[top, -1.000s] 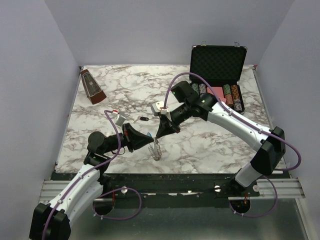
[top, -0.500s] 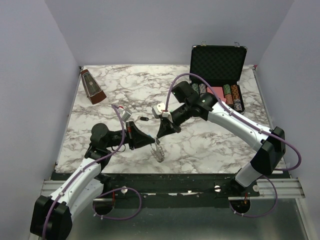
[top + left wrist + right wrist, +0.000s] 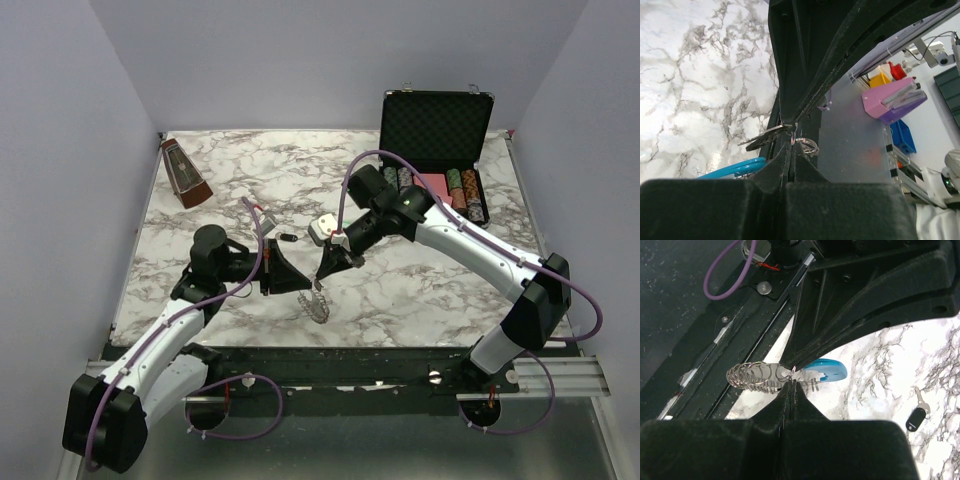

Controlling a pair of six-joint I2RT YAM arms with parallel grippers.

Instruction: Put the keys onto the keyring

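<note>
The keyring (image 3: 318,303), a bunch of silvery loops with a light blue section, hangs high above the marble near the table's front edge. My left gripper (image 3: 304,284) and my right gripper (image 3: 321,276) meet tip to tip over it, both shut. In the left wrist view my left gripper (image 3: 791,142) pinches a thin ring of the keyring (image 3: 807,146). A key (image 3: 762,137) juts left from that spot, above the blue section (image 3: 735,169). My right gripper (image 3: 791,383) holds that key. A black-headed key (image 3: 288,238) lies loose on the table, also seen as the key (image 3: 916,417).
A brown metronome (image 3: 185,172) stands at the back left. An open black case (image 3: 437,130) with striped poker chips (image 3: 464,192) sits at the back right. The table's front edge and the dark rail (image 3: 735,340) lie right beside the keyring.
My left arm has swung its elbow up and toward the middle, with its wrist turning. Both sets of fingertips stay together over the hanging keyring.
</note>
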